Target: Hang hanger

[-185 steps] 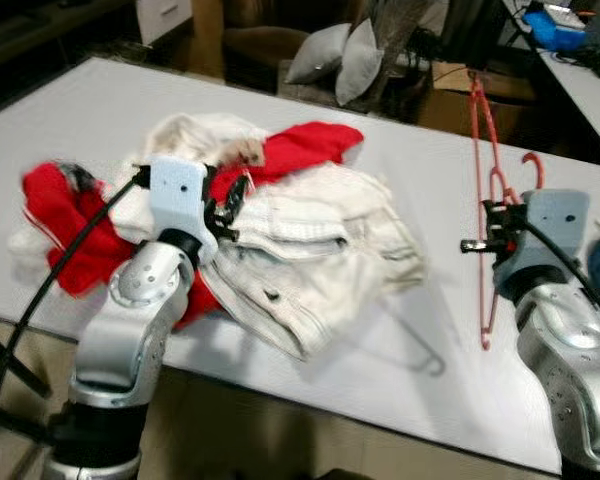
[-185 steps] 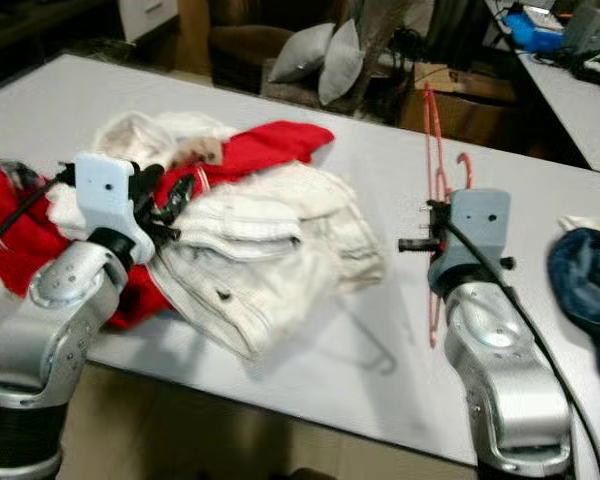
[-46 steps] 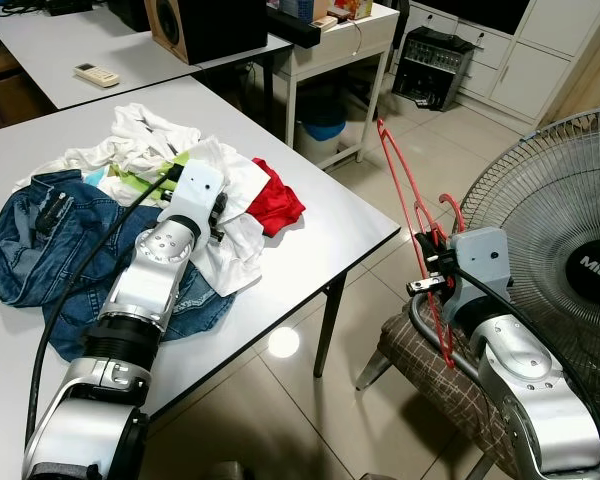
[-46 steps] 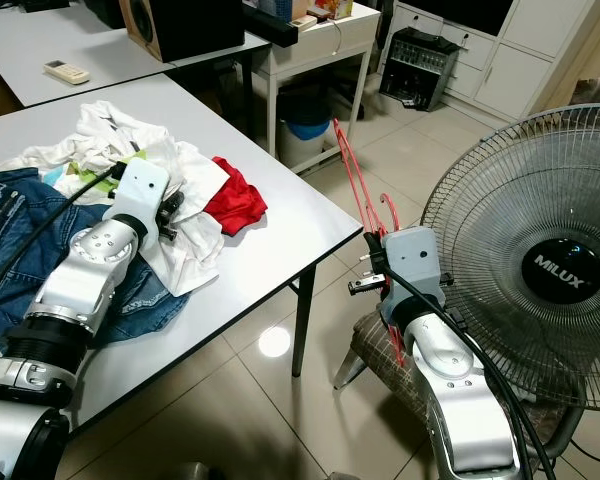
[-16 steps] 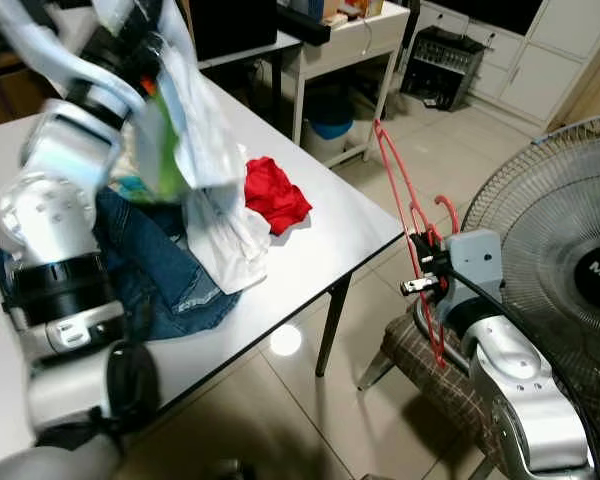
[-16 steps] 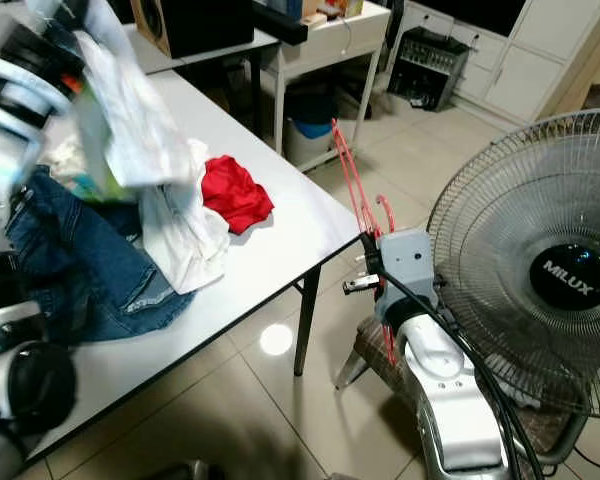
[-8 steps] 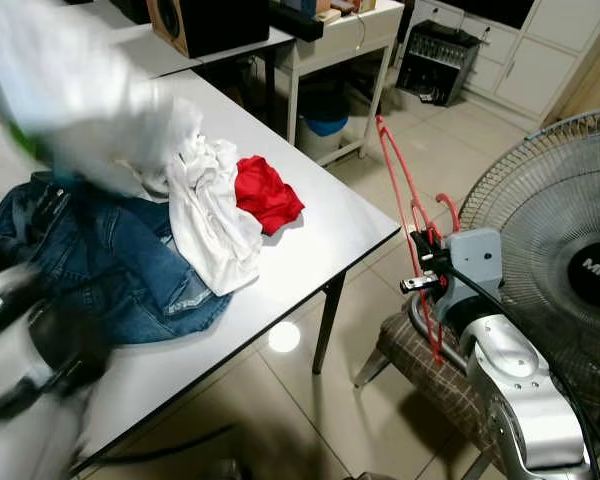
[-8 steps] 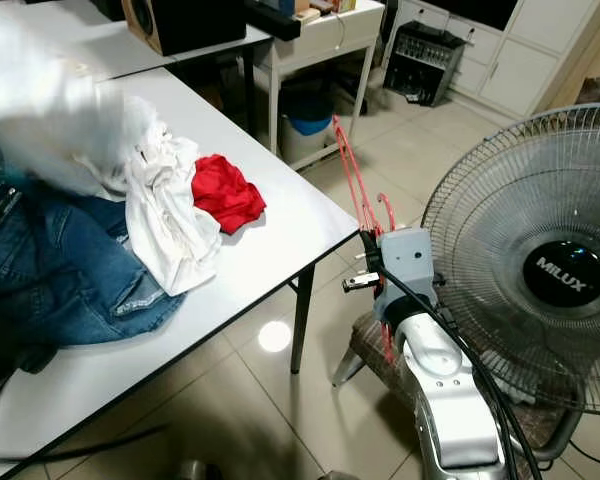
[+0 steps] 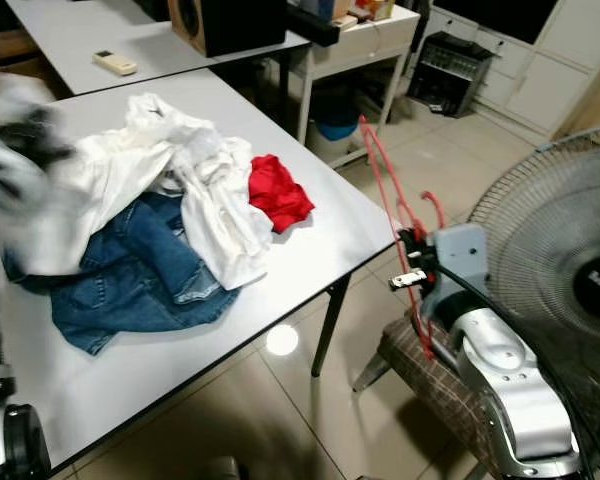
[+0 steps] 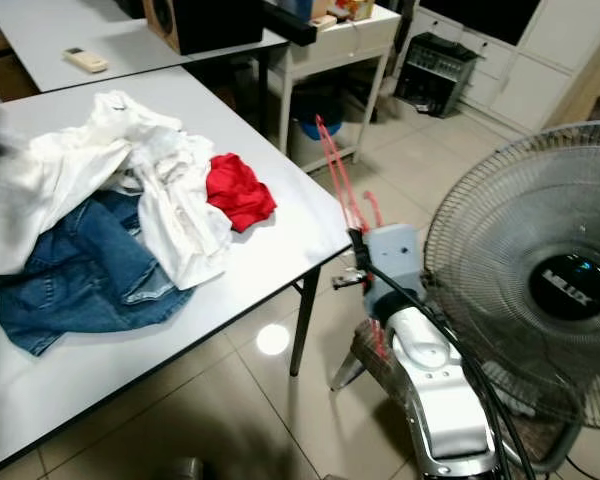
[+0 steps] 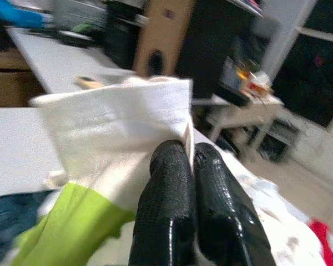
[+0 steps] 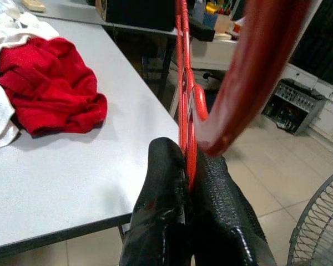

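I have a smooth white table (image 9: pixel 310 255) in front of me with a soft pile of laundry on it: crumpled blue jeans (image 9: pixel 130 270) toward the near edge, a wrinkled white shirt (image 9: pixel 215 205) draped over them, and a bunched red cloth (image 9: pixel 278 192) beside the shirt, near the table's right corner. A second white table behind carries a remote (image 9: pixel 112 63) and a boxy black speaker (image 9: pixel 225 18). My right gripper (image 12: pixel 188 166) is pinched tight on the hanger (image 9: pixel 388 190), a thin red plastic one whose strip runs between the two rubbery, pebbled black fingers (image 12: pixel 161 188); its thick curved hook sweeps close past the wrist camera. In the head views the hanger stands nearly upright off the table's right edge, over the tiled floor (image 9: pixel 310 400), its long thin bars rising above the gripper and its hook beside the grey wrist housing. Below the right arm is a chair seat with checked brown fabric (image 9: pixel 435 385), and to the right stands a round wire-grilled fan (image 10: pixel 540 270). My left gripper (image 11: pixel 190 160) is clamped on a white garment (image 11: pixel 116 133), a flat woven sheet with a lime-green patch near its lower part, held up in front of the wrist camera; in the head views that arm is only a blur at the far left, over the pile.
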Robot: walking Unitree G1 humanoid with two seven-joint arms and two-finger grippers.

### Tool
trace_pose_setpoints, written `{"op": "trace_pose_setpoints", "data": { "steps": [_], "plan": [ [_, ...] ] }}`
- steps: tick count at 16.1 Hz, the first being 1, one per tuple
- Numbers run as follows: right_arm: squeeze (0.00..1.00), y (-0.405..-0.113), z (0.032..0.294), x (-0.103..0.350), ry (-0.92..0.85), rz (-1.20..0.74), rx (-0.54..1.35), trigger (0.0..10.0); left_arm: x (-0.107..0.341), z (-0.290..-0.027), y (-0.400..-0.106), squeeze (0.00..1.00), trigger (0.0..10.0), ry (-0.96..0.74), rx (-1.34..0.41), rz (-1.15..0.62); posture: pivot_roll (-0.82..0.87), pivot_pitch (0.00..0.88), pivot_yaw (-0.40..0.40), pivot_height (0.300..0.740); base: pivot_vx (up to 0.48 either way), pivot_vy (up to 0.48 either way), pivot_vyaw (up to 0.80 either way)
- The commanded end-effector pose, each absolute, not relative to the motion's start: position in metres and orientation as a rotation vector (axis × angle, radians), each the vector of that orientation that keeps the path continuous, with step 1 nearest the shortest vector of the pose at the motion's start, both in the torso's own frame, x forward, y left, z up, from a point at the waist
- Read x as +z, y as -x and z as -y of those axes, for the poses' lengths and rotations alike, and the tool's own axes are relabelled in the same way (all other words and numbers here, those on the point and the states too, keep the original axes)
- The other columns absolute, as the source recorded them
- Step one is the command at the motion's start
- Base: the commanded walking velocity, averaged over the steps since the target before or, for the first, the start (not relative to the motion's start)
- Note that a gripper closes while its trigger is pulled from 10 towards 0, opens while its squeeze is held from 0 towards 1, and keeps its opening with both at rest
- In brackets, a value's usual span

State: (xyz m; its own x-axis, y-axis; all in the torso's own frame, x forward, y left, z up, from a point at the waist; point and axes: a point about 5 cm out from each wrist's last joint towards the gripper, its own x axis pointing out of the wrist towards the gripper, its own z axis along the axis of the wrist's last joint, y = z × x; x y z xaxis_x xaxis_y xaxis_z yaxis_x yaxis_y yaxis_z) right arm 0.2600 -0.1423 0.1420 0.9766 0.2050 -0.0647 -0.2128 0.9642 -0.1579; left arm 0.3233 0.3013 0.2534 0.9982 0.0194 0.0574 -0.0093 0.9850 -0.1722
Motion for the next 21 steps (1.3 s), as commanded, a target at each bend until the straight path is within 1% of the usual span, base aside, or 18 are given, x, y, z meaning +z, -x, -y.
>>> {"op": "trace_pose_setpoints", "data": {
  "steps": [1, 3, 4, 6, 7, 8, 9, 10, 11, 12, 13, 14, 15, 16, 17, 18, 20, 21],
  "plan": [
    [0.00, -0.260, 0.150, 0.142, 0.179, -0.045, 0.189, 10.0, 0.272, -0.294, -0.323, 0.00, 0.0, 0.129, -0.060, 0.083, 0.05, 0.032, -0.044, 0.740, 0.000, 0.000, 0.00],
    [0.00, -0.258, 0.153, 0.142, 0.179, -0.046, 0.175, 10.0, 0.301, -0.300, -0.315, 0.00, 0.0, 0.217, -0.119, 0.182, 0.05, 0.035, -0.040, 0.740, 0.000, 0.000, 0.00],
    [0.00, -0.257, 0.154, 0.142, 0.175, -0.047, 0.168, 10.0, 0.323, -0.312, -0.307, 0.00, 0.0, 0.311, -0.121, 0.297, 0.05, 0.040, -0.038, 0.740, 0.000, 0.000, 0.00],
    [0.00, -0.256, 0.154, 0.141, 0.165, -0.050, 0.163, 10.0, 0.367, -0.347, -0.282, 0.00, 0.0, 0.641, -0.122, 0.626, 0.05, 0.042, -0.036, 0.740, 0.000, 0.000, 0.00],
    [0.00, -0.255, 0.154, 0.141, 0.163, -0.051, 0.162, 10.0, 0.374, -0.364, -0.269, 0.00, 0.0, 0.775, -0.121, 0.727, 0.05, 0.042, -0.036, 0.740, 0.000, 0.000, 0.00],
    [0.00, -0.255, 0.153, 0.140, 0.154, -0.054, 0.163, 10.0, 0.370, -0.394, -0.243, 0.00, 0.0, 0.906, -0.119, 0.824, 0.07, 0.046, -0.043, 0.740, 0.000, 0.000, 0.00],
    [0.00, -0.255, 0.152, 0.140, 0.152, -0.054, 0.165, 10.0, 0.362, -0.400, -0.240, 0.00, 0.0, 0.882, -0.084, 0.791, 0.07, 0.046, -0.047, 0.740, 0.000, 0.000, 0.00],
    [0.00, -0.257, 0.151, 0.139, 0.151, -0.055, 0.177, 10.0, 0.322, -0.415, -0.242, 0.00, 0.0, 0.697, 0.125, 0.513, 0.08, 0.047, -0.053, 0.740, 0.000, 0.000, 0.00],
    [0.00, -0.258, 0.150, 0.139, 0.153, -0.056, 0.185, 10.0, 0.297, -0.418, -0.244, 0.00, 0.0, 0.510, 0.227, 0.320, 0.08, 0.046, -0.058, 0.740, 0.000, 0.000, 0.00],
    [0.00, -0.259, 0.149, 0.139, 0.155, -0.056, 0.189, 10.0, 0.265, -0.418, -0.247, 0.00, 6.7, 0.268, 0.308, 0.063, 0.08, 0.045, -0.060, 0.740, 0.000, 0.000, 0.00],
    [0.00, -0.259, 0.149, 0.139, 0.155, -0.056, 0.190, 10.0, 0.254, -0.418, -0.247, 0.00, 10.0, 0.184, 0.339, -0.026, 0.08, 0.043, -0.062, 0.740, 0.000, 0.000, 0.00],
    [0.00, -0.260, 0.149, 0.139, 0.157, -0.055, 0.192, 10.0, 0.236, -0.421, -0.245, 0.00, 10.0, 0.088, 0.372, -0.143, 0.08, 0.042, -0.062, 0.740, 0.000, 0.000, 0.00],
    [0.00, -0.260, 0.150, 0.139, 0.160, -0.054, 0.194, 10.0, 0.211, -0.433, -0.233, 0.00, 10.0, -0.171, 0.454, -0.360, 0.07, 0.038, -0.063, 0.740, 0.000, 0.000, 0.00],
    [0.00, -0.259, 0.150, 0.139, 0.163, -0.056, 0.197, 10.0, 0.203, -0.448, -0.217, 1.00, 10.0, -0.370, 0.524, -0.517, 0.07, 0.035, -0.063, 0.740, 0.000, 0.000, 0.00],
    [0.00, -0.258, 0.150, 0.138, 0.167, -0.059, 0.202, 10.0, 0.207, -0.456, -0.211, 1.00, 10.0, -0.414, 0.547, -0.545, 0.07, 0.032, -0.064, 0.740, 0.000, 0.000, 0.00],
    [0.00, -0.258, 0.150, 0.138, 0.170, -0.061, 0.204, 10.0, 0.212, -0.457, -0.212, 1.00, 10.0, -0.381, 0.538, -0.516, 0.07, 0.030, -0.065, 0.740, 0.000, 0.000, 0.00],
    [0.00, -0.257, 0.150, 0.136, 0.172, -0.065, 0.207, 10.0, 0.223, -0.451, -0.216, 1.00, 10.0, -0.319, 0.450, -0.455, 0.07, 0.024, -0.066, 0.740, 0.000, 0.000, 0.00],
    [0.00, -0.257, 0.150, 0.136, 0.173, -0.066, 0.209, 10.0, 0.225, -0.452, -0.215, 1.00, 10.0, -0.349, 0.432, -0.479, 0.07, 0.021, -0.067, 0.740, 0.000, 0.000, 0.00]
  ]
}}
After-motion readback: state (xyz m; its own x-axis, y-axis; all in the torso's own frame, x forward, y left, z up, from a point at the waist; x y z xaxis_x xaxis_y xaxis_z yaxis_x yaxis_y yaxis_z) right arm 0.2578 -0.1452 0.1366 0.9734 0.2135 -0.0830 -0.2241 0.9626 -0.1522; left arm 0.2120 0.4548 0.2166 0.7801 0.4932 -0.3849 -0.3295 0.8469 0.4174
